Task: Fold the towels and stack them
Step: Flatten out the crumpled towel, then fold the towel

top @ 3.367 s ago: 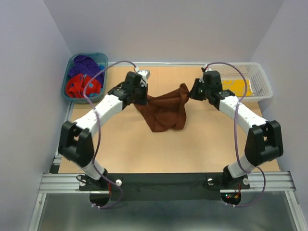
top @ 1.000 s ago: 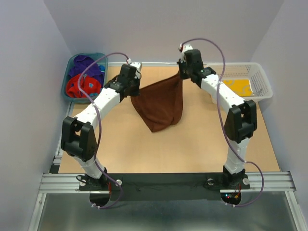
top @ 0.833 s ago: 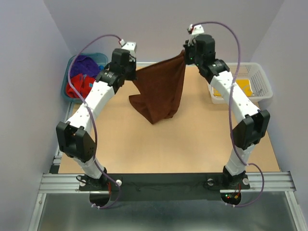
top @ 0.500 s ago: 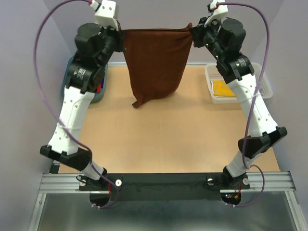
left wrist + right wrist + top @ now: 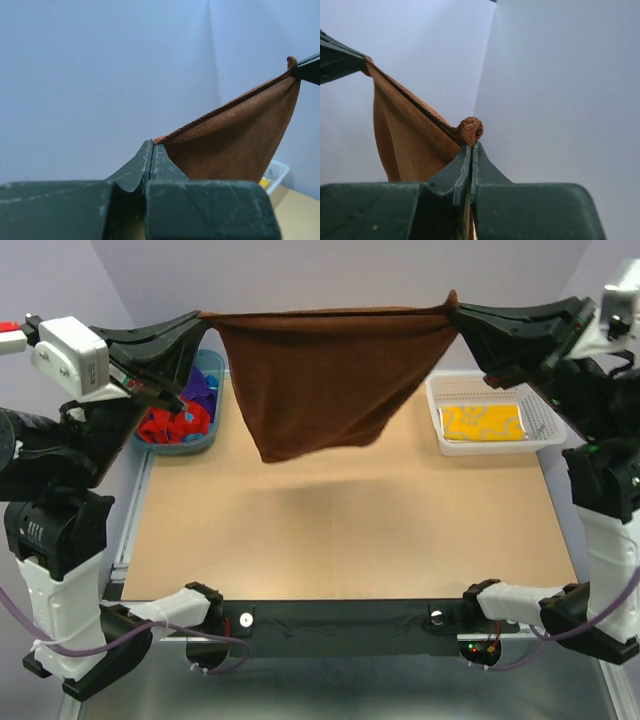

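The plain brown towel hangs stretched in the air high above the table, its top edge taut between both grippers. My left gripper is shut on its left corner, seen in the left wrist view with the brown towel running away to the right. My right gripper is shut on the right corner, a rolled bit of cloth poking past the closed tips. A folded yellow towel lies in the white mesh basket. Red and purple towels sit in the teal tub.
The tan table top lies below the hanging towel. The tub stands at the back left and the basket at the back right. Purple walls close in the back and both sides. A black rail runs along the near edge.
Both arms have risen high and spread apart with the brown towel. It went from bunched on the table to stretched in the air, lifted fully off the table.
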Tool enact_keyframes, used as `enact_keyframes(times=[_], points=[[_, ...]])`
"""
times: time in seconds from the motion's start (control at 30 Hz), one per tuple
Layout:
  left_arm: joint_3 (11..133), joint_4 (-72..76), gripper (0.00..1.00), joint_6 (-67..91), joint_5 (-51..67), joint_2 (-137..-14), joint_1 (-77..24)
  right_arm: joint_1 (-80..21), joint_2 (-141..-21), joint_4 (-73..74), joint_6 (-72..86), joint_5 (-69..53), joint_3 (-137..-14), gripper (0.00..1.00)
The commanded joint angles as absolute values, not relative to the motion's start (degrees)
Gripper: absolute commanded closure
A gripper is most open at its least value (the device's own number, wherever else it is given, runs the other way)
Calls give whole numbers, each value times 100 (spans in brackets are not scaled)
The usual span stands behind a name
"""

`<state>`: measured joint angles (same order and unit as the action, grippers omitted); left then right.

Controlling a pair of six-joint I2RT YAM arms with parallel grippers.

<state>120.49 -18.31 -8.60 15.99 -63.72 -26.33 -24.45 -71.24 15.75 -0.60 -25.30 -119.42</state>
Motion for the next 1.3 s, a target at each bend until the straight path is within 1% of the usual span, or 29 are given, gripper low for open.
enact_keyframes(times=[0.0,0.07,0.17,0.27,0.3,0.37,0.4,0.43,0.53,0.57,0.6,0.67,0.77,0.8,0.87,0.9,1.0,1.07,1.27], points=[[12261,-1134,100,-958,1038,-6170,-2505,-2215,-7040,1485,-124,-1881,-11988,99],[12147,-1125,100,-888,871,-6196,-2505,-2215,-7049,1477,-114,-1855,-11980,99],[11674,-1177,100,-826,310,-6301,-2505,-2215,-7128,1468,-70,-1697,-11840,100],[11269,-1196,100,-756,-121,-6574,-2505,-2215,-7294,1468,-123,-1214,-11427,99],[10841,-1134,100,-721,-245,-6644,-2505,-2215,-7338,1459,-219,-1030,-11304,100],[10330,-846,100,-729,-648,-6881,-2487,-2224,-7584,1406,-316,-407,-10891,100],[9840,-731,100,-721,-755,-7108,-2383,-2215,-7715,1337,-421,-30,-10777,99],[9626,-616,100,-695,-799,-7250,-2269,-2215,-7847,1284,-483,174,-10627,100],[9133,-291,100,-511,-782,-8005,-1926,-2215,-8497,942,-694,501,-10196,100],[9071,-133,100,-501,-756,-8216,-1751,-2215,-8908,845,-738,536,-10134,100],[9053,-71,100,-492,-782,-8670,-1671,-2197,-9112,635,-764,588,-10073,100],[9149,-35,100,-536,-826,-9156,-1565,-2162,-9569,414,-756,633,-10063,100],[9737,79,100,-668,-835,-10184,-1424,-2092,-10700,53,-800,738,-10221,100],[10095,70,100,-685,-844,-10648,-1415,-2048,-10905,-269,-852,834,-10361,100],[10483,35,100,-712,-835,-11081,-1389,-1995,-11318,-439,-905,887,-10502,99],[10877,9,100,-703,-818,-11448,-1363,-1952,-11634,-605,-984,896,-10642,100],[11450,-158,100,-703,-756,-11882,-1319,-1907,-12005,-773,-1220,853,-10810,100],[11627,-167,100,-703,-730,-12093,-1292,-1898,-12190,-844,-1301,747,-10863,100],[11409,-141,100,-650,-467,-11989,-1257,-1881,-12111,-914,-1283,405,-10574,99]])
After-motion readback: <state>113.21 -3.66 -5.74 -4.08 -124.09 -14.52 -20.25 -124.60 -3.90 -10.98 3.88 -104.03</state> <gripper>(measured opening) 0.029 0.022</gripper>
